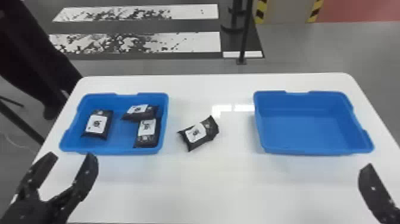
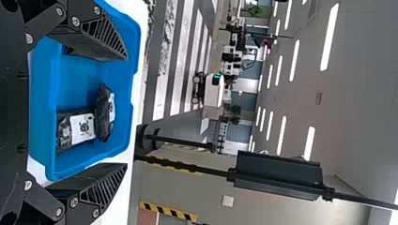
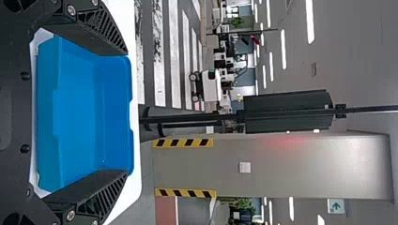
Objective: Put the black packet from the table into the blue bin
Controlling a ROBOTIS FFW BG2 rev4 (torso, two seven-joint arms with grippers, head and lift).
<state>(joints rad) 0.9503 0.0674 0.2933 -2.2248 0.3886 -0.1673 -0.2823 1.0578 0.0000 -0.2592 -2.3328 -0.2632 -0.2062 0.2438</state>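
Head view: the black packet (image 1: 199,133) is being supported by the counter (image 1: 226,184), between the left blue bin (image 1: 122,134) and right blue bin (image 1: 303,128). Left tool (image 1: 72,155) and right tool (image 1: 375,190) are being held open.

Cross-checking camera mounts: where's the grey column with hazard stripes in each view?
Head view: grey column at the top edge, right of the black pole.
Left wrist view: background, mostly on the pole's robot-right side.
Right wrist view: background, robot-right of the pole.
Shared landmark: white floor stripes.
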